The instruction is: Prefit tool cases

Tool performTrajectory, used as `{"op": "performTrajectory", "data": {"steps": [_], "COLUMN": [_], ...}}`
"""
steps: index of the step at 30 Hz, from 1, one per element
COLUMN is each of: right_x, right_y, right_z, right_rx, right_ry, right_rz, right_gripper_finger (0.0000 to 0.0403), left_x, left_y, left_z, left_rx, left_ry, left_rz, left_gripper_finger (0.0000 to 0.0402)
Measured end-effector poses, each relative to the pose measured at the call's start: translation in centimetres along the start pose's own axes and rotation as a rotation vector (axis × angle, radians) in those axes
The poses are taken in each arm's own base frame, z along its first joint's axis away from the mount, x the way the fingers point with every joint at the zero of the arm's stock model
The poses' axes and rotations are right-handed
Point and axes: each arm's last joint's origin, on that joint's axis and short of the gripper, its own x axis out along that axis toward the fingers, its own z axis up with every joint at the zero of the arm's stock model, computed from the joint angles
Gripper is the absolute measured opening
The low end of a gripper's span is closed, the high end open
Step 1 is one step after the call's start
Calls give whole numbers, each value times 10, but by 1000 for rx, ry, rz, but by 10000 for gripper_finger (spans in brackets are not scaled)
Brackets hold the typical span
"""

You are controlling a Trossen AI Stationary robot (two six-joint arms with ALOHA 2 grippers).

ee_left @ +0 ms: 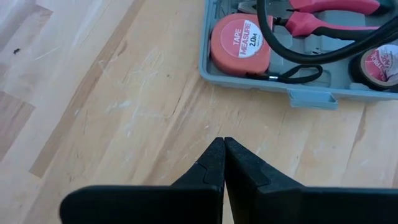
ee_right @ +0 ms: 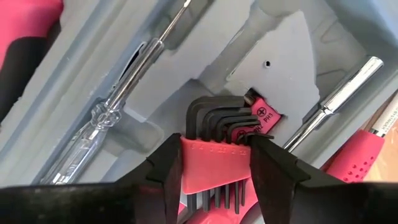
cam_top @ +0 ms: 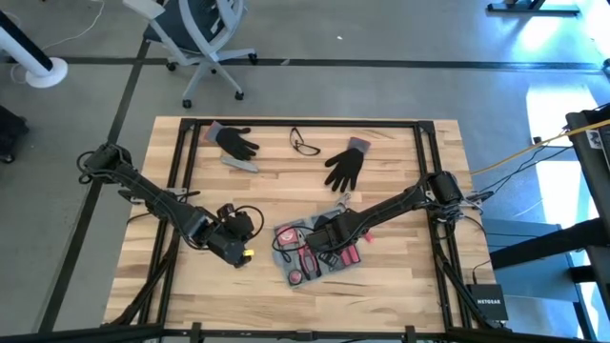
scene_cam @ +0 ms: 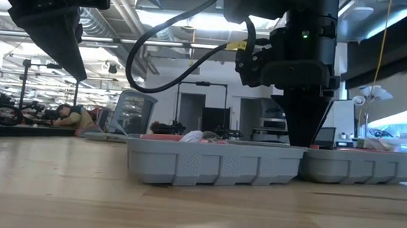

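Observation:
The blue-grey tool case [cam_top: 291,272] lies open and flat on the wooden table, near its front middle; the low view shows its ribbed wall [scene_cam: 215,162]. My right gripper [ee_right: 214,146] points down into the case and is part open around a pink holder of black hex keys [ee_right: 211,165]. In the low view this gripper [scene_cam: 306,129] reaches down behind the case wall. My left gripper [ee_left: 222,142] is shut on nothing and hangs over bare wood to the left of the case [ee_left: 311,93]. My right gripper has the pink holder's two opposite side edges [ee_right: 186,163] between its two fingers, from above, pointing down. The keys' bent ends [ee_right: 217,115] stick out past the fingertips toward the case floor. Whether they touch the case, I cannot tell.
In the case lie a pink tape measure [ee_left: 241,38], pink-handled pliers [ee_left: 323,7], a tape roll [ee_left: 382,62] and a clear tester screwdriver [ee_right: 118,106]. Two black gloves [cam_top: 236,141] [cam_top: 345,167], glasses [cam_top: 305,143] and a small grey bar [cam_top: 243,164] lie toward the far edge.

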Motion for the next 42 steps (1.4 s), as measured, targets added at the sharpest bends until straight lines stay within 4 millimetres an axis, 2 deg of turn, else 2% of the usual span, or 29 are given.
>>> {"op": "performTrajectory", "data": {"steps": [8,19,28,34,38,42], "right_x": [-4,-24,-44,-46,-46,-46], "right_y": [0,4,12,10,10,14], "right_z": [0,7,15,14,13,17], "right_rx": [-28,-87,-92,-75,-54,-71], "right_ry": [20,-8,-58,-48,-40,-73], "right_rz": [-5,-2,46,30,30,66], "right_gripper_finger": [147,146,124,107,123,165], "left_x": [0,0,0,0,0,0], "left_y": [0,0,0,0,0,0], "left_z": [0,0,0,0,0,0], "left_rx": [0,0,6,7,8,12], "left_ry": [0,-1,-6,-5,-5,-5], "left_rz": [0,1,5,5,5,5], "left_gripper_finger": [0,0,0,0,0,0]}}
